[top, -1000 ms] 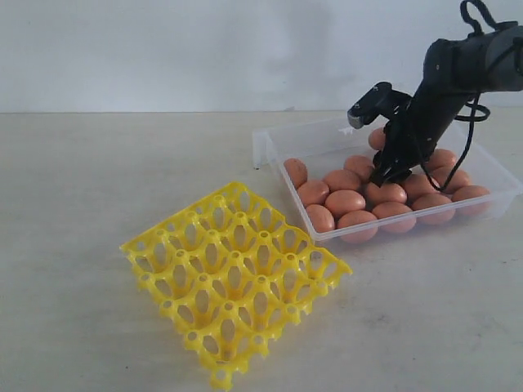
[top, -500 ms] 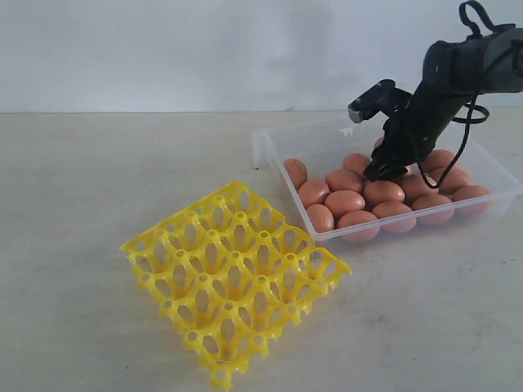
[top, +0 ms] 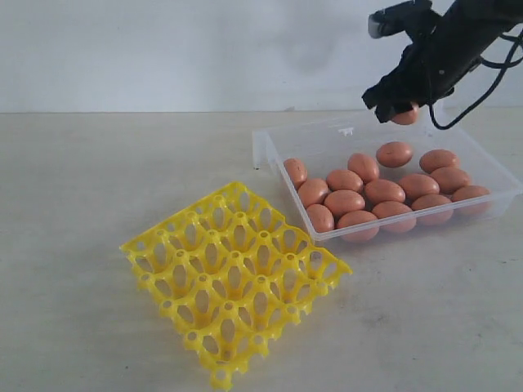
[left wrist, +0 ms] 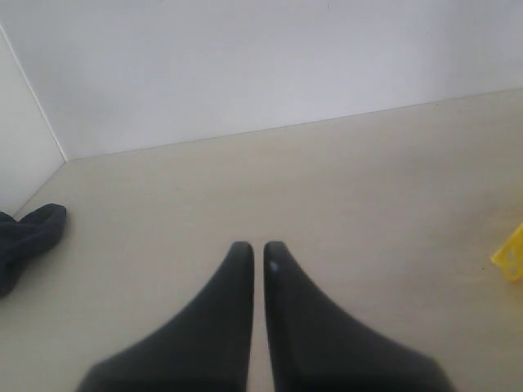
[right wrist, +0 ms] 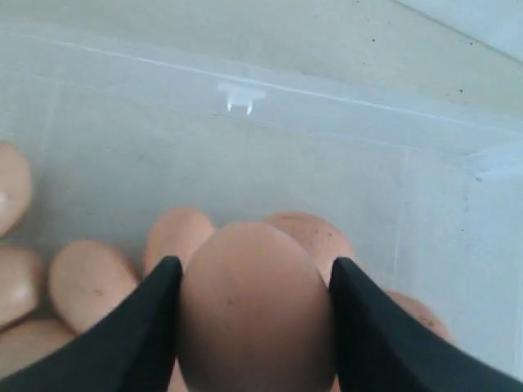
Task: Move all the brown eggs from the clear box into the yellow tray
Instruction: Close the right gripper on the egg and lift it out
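My right gripper (top: 396, 106) hangs above the far side of the clear box (top: 327, 133), shut on one brown egg (top: 405, 117). The right wrist view shows that held egg (right wrist: 256, 302) pinched between both black fingers (right wrist: 139, 322), with the box floor below. Several more brown eggs (top: 380, 192) lie packed in the box's near half. The yellow tray (top: 233, 278) sits on the table to the box's front left, all its cups without eggs. In the left wrist view my left gripper (left wrist: 258, 247) is shut with nothing in it, over bare table.
A small tab (right wrist: 243, 98) juts from the box's far rim. A corner of the yellow tray (left wrist: 511, 255) shows in the left wrist view. A dark object (left wrist: 29, 241) lies by the wall there.
My right gripper has closed on an egg among the pile and lifted it up out of the box, toward the far rim.
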{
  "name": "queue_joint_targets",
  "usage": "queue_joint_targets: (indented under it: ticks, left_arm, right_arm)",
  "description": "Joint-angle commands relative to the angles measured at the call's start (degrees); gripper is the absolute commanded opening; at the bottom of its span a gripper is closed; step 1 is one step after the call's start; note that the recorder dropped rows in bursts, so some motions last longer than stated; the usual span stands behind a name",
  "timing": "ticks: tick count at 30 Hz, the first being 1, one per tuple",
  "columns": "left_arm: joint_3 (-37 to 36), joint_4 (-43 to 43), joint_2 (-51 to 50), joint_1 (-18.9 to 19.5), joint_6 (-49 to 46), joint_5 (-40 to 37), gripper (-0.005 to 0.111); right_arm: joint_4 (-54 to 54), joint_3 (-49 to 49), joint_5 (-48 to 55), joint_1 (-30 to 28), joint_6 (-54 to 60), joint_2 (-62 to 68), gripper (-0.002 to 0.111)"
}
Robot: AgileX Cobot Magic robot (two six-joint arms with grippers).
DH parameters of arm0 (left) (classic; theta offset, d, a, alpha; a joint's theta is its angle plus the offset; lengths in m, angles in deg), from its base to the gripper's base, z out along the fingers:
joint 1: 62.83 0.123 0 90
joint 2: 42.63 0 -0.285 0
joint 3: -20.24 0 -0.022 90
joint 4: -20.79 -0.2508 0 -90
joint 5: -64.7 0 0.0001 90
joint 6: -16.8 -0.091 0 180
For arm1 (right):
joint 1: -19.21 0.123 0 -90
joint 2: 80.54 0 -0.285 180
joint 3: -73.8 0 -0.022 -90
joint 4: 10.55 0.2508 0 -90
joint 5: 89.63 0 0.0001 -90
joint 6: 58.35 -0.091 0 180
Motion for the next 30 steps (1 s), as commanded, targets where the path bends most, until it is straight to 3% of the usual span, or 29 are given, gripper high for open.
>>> queue_joint_targets:
  ticks: [1,7,10,11,13,16,18,20,21,26,30]
  left_arm:
    - [-0.2,0.11,0.18,-0.27,0.18,0.45,0.004]
    - [-0.2,0.11,0.18,-0.27,0.18,0.45,0.004]
    - [-0.2,0.11,0.18,-0.27,0.18,0.45,0.004]
    - [-0.2,0.11,0.18,-0.27,0.18,0.45,0.004]
    - [-0.2,0.11,0.18,-0.27,0.18,0.45,0.004]
    - [-0.2,0.11,0.18,-0.27,0.18,0.45,0.004]
    - [-0.2,0.11,0.18,-0.27,0.18,0.45,0.004]
    - [-0.2,0.11,0.18,-0.27,0.18,0.45,0.004]
    - [-0.2,0.11,0.18,-0.27,0.18,0.45,0.004]
    - [-0.2,0.11,0.18,-0.27,0.18,0.45,0.004]
    - [-0.2,0.11,0.18,-0.27,0.18,0.45,0.004]
  right_arm:
    - [9.62,-1.86,3.12,-0.06,-0.72,-5.4,0.0]
    - [34.45,-18.63,-14.24,1.81,14.96,-19.06,0.0]
    - [44.71,-31.11,-27.42,6.42,32.16,-27.48,0.0]
    - [50.71,-38.63,-37.19,11.3,42.57,-32.85,0.0]
    - [52.76,-46.09,-49.94,18.83,48.2,-38.33,0.0]
    - [52.55,-50.05,-63.16,26.57,44.29,-40.27,0.0]
    - [52.28,-49.92,-69.36,29.79,28.41,-40.04,0.0]
    - [43.09,-49.92,-74.05,30.56,-1.79,-39.64,0.0]
    - [36.59,-49.92,-76.57,30.56,-11.5,-39.2,0.0]
    - [-12.69,-48.99,-91.25,28.11,-60.83,-34.5,0.0]
    - [-32.28,-45.03,-92.0,27.2,-75.42,-28.46,0.0]
